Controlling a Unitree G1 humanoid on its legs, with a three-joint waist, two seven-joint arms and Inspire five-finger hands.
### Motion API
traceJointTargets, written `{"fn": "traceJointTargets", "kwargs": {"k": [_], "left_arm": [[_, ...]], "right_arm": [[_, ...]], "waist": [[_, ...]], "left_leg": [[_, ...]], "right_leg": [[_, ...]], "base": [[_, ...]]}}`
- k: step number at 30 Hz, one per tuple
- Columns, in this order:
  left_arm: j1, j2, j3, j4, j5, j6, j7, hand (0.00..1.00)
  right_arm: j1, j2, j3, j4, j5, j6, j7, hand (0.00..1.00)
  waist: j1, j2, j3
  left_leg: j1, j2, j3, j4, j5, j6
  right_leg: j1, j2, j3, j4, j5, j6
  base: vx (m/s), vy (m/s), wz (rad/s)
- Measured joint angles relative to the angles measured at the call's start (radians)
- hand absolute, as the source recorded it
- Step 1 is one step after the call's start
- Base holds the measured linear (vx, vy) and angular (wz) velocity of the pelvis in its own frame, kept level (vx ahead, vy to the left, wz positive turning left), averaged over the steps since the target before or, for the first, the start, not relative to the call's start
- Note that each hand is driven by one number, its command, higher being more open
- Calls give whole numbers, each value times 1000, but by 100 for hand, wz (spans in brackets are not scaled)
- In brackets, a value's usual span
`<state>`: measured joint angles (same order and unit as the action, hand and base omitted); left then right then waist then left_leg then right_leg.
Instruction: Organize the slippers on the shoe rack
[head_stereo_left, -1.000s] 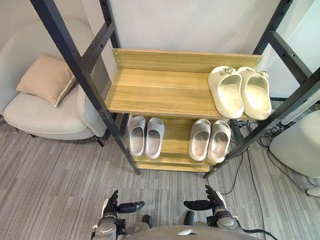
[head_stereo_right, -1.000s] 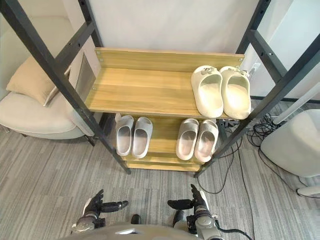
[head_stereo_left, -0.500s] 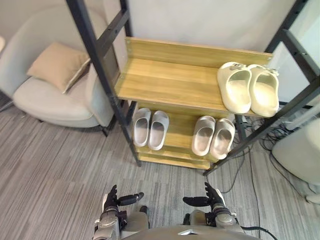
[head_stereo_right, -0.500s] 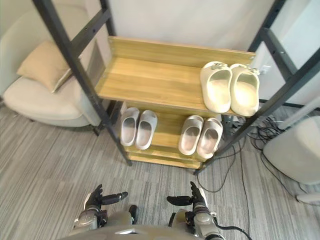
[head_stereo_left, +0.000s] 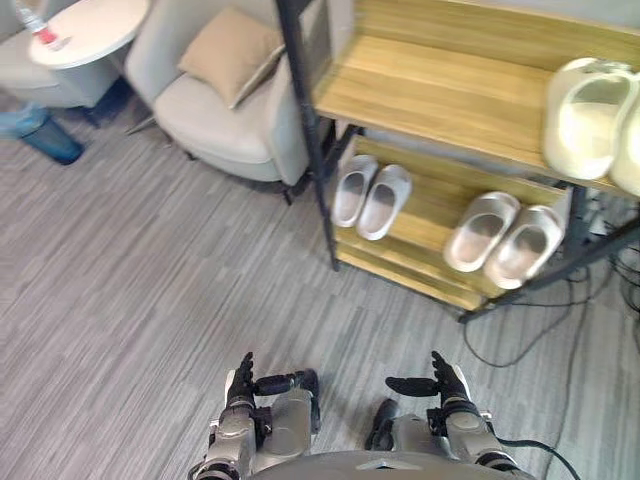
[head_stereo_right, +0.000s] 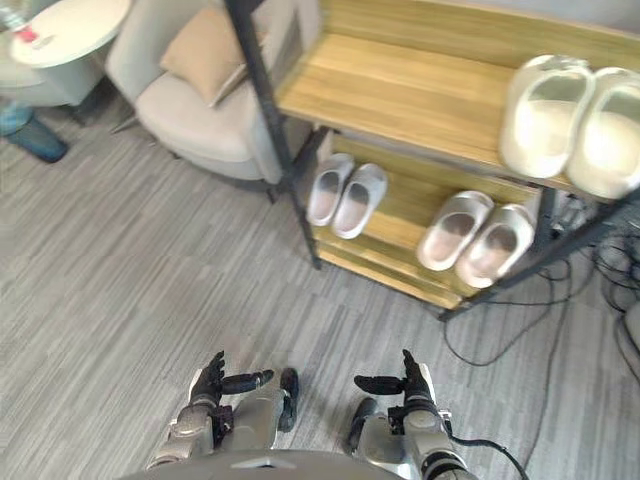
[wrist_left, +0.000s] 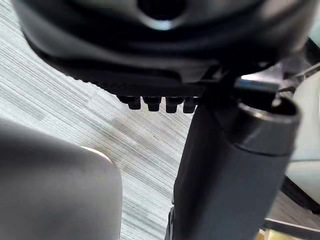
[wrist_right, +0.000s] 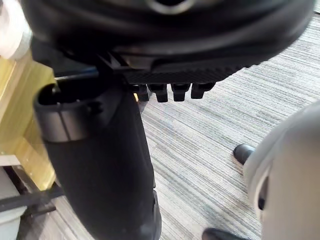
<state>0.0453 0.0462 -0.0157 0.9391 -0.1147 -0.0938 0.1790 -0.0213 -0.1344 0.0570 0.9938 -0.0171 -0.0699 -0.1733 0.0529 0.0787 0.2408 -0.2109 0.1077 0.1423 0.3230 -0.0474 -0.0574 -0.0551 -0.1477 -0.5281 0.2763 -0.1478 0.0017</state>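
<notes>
Cream slippers sit on the upper shelf of the shoe rack, far ahead of the right hand and out past its outer side. Pale grey slippers and grey-beige slippers are on the lower shelf, ahead of both hands and well apart from them. Each pair lies side by side, toes inward.

They look like moulded foam, so probably light, springy, matt rather than slick, and not fragile. Best hold is likely the strap band: thumb inside, fingers over the top.

Left hand and right hand are low and empty, fingers straight and thumbs pointing at each other.

An armchair with a cushion stands ahead, out past the left hand.
</notes>
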Motion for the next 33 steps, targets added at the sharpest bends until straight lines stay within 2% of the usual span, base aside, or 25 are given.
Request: {"fn": "traceJointTargets", "kwargs": {"k": [1,2,3,4,5,6,7,9,12,13,15,16,17,18,19,20,21,23,25,27,28,29,31,32,33], "left_arm": [[0,8,-6,-1,11,2,0,100],[-3,20,-24,0,31,7,-1,100],[-14,39,-38,14,40,13,-6,100],[-20,38,-39,26,49,19,-7,100],[-19,25,-39,44,50,22,-5,100],[-16,27,-37,47,59,24,-9,100],[-13,30,-37,49,59,24,-6,100],[-11,33,-38,59,61,28,-6,100],[-12,38,-35,65,61,29,-6,100],[-12,43,-25,68,61,29,-11,100],[-9,50,-5,68,65,29,-12,100],[-9,63,-8,68,69,29,-15,100],[-9,66,-8,70,76,29,-15,100],[-11,65,-7,71,78,29,-13,100],[-11,66,-6,71,79,29,-12,100],[-13,66,7,68,76,30,-6,100],[-12,65,16,69,77,30,-5,100],[-12,59,24,76,76,30,-6,100],[-12,57,24,82,76,29,-7,100],[-9,46,36,89,78,29,-7,100],[-7,42,37,89,79,29,-7,100],[-1,40,37,88,83,28,-9,100],[0,29,39,87,86,25,-8,100],[1,20,40,86,86,24,-10,100],[-3,17,47,85,85,24,-11,100]], "right_arm": [[-4,12,-2,0,0,4,3,100],[-1,28,-2,-1,-1,3,16,100],[4,52,-6,-2,-1,-3,19,100],[5,56,-13,-5,-1,-3,19,100],[10,56,-27,-12,-1,-1,20,100],[13,68,-39,-14,-1,4,20,100],[15,77,-36,-19,-1,3,22,100],[17,99,-36,-16,-3,3,29,100],[17,110,-34,-8,-4,8,40,100],[16,112,-31,-5,-4,12,41,100],[19,116,-15,3,-4,16,42,100],[32,123,-17,2,-4,16,44,100],[34,124,-21,1,-4,17,47,100],[31,118,-26,1,-5,17,50,100],[31,117,-26,0,-5,16,51,100],[32,112,-14,0,-5,14,55,100],[28,111,6,0,-5,12,56,100],[18,109,23,0,-5,12,58,100],[14,106,36,-1,-5,3,59,100],[15,108,45,-20,-4,-13,61,100],[15,108,44,-20,-4,-18,62,100],[17,107,44,-20,-3,-18,65,100],[14,101,38,-19,-3,-16,65,100],[12,98,19,-17,-2,-15,65,100],[11,98,2,-14,-1,-7,65,100]], "waist": [[-4,-9,-3],[-12,-28,-15],[-12,-45,-19],[-13,-44,-18],[-24,-29,-21],[-24,-41,-19],[-23,-43,-25],[-26,-52,-40],[-23,-60,-44],[-21,-74,-44],[-16,-101,-51],[-8,-126,-64],[-9,-137,-66],[-12,-129,-63],[-14,-123,-60],[-12,-111,-56],[-6,-108,-56],[-8,-108,-54],[-10,-108,-54],[-20,-109,-53],[-28,-110,-52],[-37,-111,-59],[-34,-85,-69],[-36,-68,-74],[-37,-62,-69]], "left_leg": [[1,-12,12,-22,14,16],[24,-43,-22,-118,62,14],[64,-35,55,-135,19,38],[87,-19,102,-106,-9,35],[146,-14,111,-161,-34,12],[174,-44,97,-215,1,16],[191,-61,90,-258,21,36],[207,-100,58,-337,57,51],[208,-132,39,-343,47,69],[211,-158,38,-323,29,96],[211,-188,20,-284,4,118],[206,-220,-25,-254,-15,139],[215,-235,-69,-241,-28,163],[221,-229,-114,-218,-38,182],[220,-222,-130,-210,-43,181],[224,-191,-189,-186,-63,178],[235,-176,-234,-184,-71,176],[266,-169,-296,-179,-89,163],[295,-170,-333,-179,-108,154],[323,-180,-424,-163,-154,139],[327,-184,-454,-151,-172,134],[330,-186,-514,-131,-201,123],[307,-160,-544,-104,-219,101],[263,-145,-530,-46,-231,47],[215,-131,-480,40,-244,-39]], "right_leg": [[3,2,-9,-10,0,4],[21,4,-24,-75,21,12],[46,-20,-72,-119,65,24],[57,-26,-87,-113,68,29],[82,-27,-119,-115,75,41],[101,-44,-127,-131,92,61],[107,-47,-132,-143,99,68],[108,-67,-158,-150,115,80],[107,-108,-177,-110,102,100],[108,-158,-184,-42,59,116],[109,-214,-186,39,16,138],[108,-252,-174,104,-8,133],[92,-284,-133,199,-7,111],[51,-280,-41,291,-15,68],[43,-262,-12,299,-34,70],[12,-178,63,300,-90,55],[-30,-121,100,292,-104,46],[-106,-46,175,225,-99,54],[-144,-5,242,157,-82,70],[-189,51,382,63,-24,80],[-192,58,410,60,8,77],[-179,71,429,77,66,43],[-171,77,363,85,29,10],[-158,77,305,72,12,-4],[-123,80,257,43,6,-16]], "base": [[-115,110,87],[-113,163,101],[-53,115,93],[11,189,82],[-31,169,65],[-47,204,58],[-83,151,36],[-37,176,46],[3,186,35],[45,195,41],[64,137,47],[108,67,72],[189,111,109],[204,39,95],[204,22,116],[197,-44,114],[149,-48,119],[236,-90,94],[292,-150,79],[323,-238,120],[322,-280,148],[357,-297,129],[371,-274,114],[370,-216,125],[436,-254,137]]}}
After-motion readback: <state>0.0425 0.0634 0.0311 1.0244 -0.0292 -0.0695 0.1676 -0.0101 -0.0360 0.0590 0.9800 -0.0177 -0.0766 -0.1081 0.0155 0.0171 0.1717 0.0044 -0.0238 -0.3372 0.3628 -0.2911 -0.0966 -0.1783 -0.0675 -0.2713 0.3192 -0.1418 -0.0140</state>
